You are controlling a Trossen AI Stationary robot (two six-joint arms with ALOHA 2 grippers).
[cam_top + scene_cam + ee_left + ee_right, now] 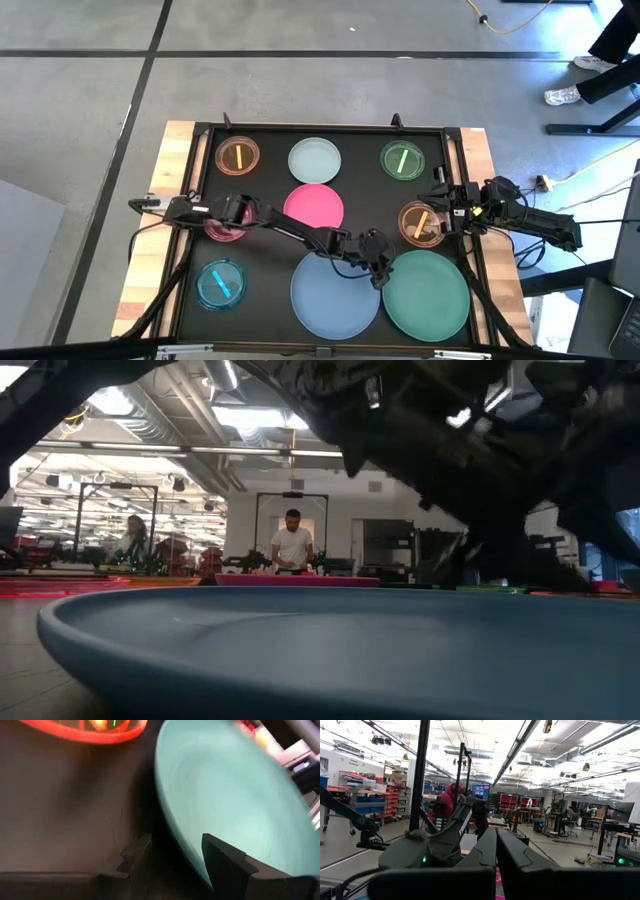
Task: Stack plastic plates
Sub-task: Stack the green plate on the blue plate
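Observation:
My left gripper (pixel 377 270) is low over the mat, between the large light blue plate (pixel 333 292) and the large teal-green plate (pixel 426 294). In the left wrist view it is open (pixel 172 845), with the teal-green plate's rim (pixel 172 827) between its fingers. My right gripper (pixel 435 213), shut (pixel 496 845), hovers level over the small amber plate (pixel 420 224) by the right edge. All plates lie flat on the dark mat: hot pink (pixel 314 206), pale mint (pixel 315 160), small orange (pixel 238 156), green (pixel 402 160), cyan (pixel 220 283) and pink (pixel 224 230), the last partly under my left arm. My left gripper comes slanting down at the teal-green plate's rim (pixel 175 837) on the side toward the light blue plate. One finger (pixel 227 862) is over the plate's inside and the other (pixel 132 857) over the mat outside. Whether either finger touches the plate, I cannot tell.
The dark mat (pixel 265 250) sits in a black frame on a wooden table (pixel 175 180). The light blue plate (pixel 300 650) fills the low view's foreground. People stand in the room beyond (pixel 292 545). Bare mat shows between the hot pink and amber plates.

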